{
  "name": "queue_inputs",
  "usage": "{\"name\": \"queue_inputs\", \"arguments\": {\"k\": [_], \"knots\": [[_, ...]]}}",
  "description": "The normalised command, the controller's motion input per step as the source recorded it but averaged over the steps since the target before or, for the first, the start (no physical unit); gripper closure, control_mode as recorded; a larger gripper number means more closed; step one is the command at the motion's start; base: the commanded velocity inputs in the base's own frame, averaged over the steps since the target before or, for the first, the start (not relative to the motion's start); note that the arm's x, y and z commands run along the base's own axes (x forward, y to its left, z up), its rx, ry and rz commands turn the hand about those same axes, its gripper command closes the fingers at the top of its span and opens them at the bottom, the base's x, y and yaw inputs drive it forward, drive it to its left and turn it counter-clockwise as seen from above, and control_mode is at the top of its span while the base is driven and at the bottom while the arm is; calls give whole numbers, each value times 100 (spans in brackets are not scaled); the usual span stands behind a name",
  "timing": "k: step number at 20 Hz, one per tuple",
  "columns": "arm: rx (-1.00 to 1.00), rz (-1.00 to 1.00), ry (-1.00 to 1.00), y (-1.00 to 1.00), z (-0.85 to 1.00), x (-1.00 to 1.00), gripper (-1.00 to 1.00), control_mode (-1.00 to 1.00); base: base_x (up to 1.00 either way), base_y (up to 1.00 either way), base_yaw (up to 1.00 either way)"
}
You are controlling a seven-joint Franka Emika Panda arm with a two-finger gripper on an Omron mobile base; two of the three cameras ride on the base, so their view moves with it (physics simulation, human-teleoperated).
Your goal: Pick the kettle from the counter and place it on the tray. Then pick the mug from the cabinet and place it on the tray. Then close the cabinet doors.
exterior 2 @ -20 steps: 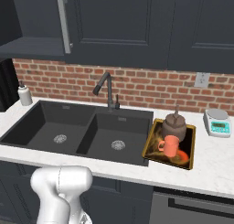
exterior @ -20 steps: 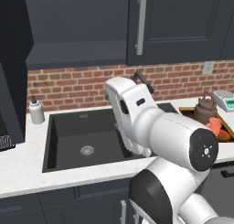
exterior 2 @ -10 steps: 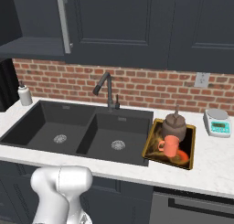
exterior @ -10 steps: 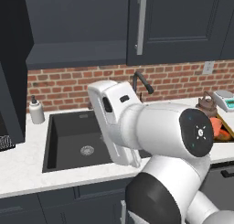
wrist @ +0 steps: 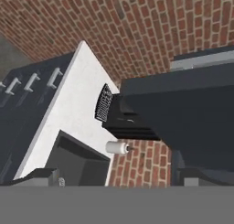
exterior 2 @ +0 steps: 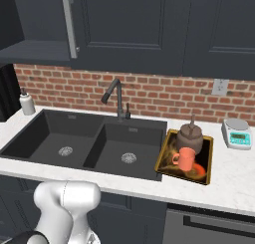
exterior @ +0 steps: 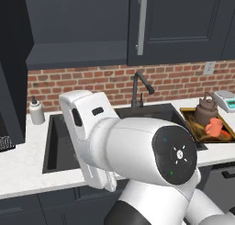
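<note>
In the left base view, the kettle (exterior: 205, 110) and the orange mug (exterior: 214, 126) both sit on the tray (exterior: 189, 117) at the right edge of the picture, on the white worktop (exterior: 23, 160) beside the black sink (exterior: 55, 141). They are there because that is where the task wants them, so I think only the cabinet doors are left to do. One cabinet door (exterior: 176, 24) with its long silver handle (exterior: 141, 23) looks shut at the top of the picture, and the other cabinet door (exterior: 13, 65) stands swung out at the far left edge, with the shelf open beside it. The big white arm (exterior: 137, 150) fills the lower middle. In the right base view, the kettle (exterior 2: 190, 134) stands at the back of the tray (exterior 2: 167, 151) and the mug (exterior 2: 184, 159) just in front of it, lower right of the middle. In the hand view, the picture is rolled over: the soap bottle (wrist: 117, 148) lies low in the middle and a dark cabinet door (wrist: 183, 109) fills the right side. That door looks like the next thing to push, and it seems near the gripper, which is spread wide and holds nothing.
</note>
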Motion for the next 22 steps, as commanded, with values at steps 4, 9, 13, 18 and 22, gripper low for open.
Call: {"name": "queue_inputs", "arguments": {"k": [4, 9, 13, 18, 22], "knots": [[6, 0, -3, 49, 2, -21, -100, -100, 0, 0, 0], [3, 2, 0, 43, 8, -1, -100, -100, 0, 0, 0], [0, 8, -2, 49, 2, -1, -100, -100, 0, 0, 0], [0, 10, -11, 44, 0, -5, -100, -100, 0, 0, 0], [0, 2, -6, 47, 0, 18, -100, -100, 0, 0, 0]]}}
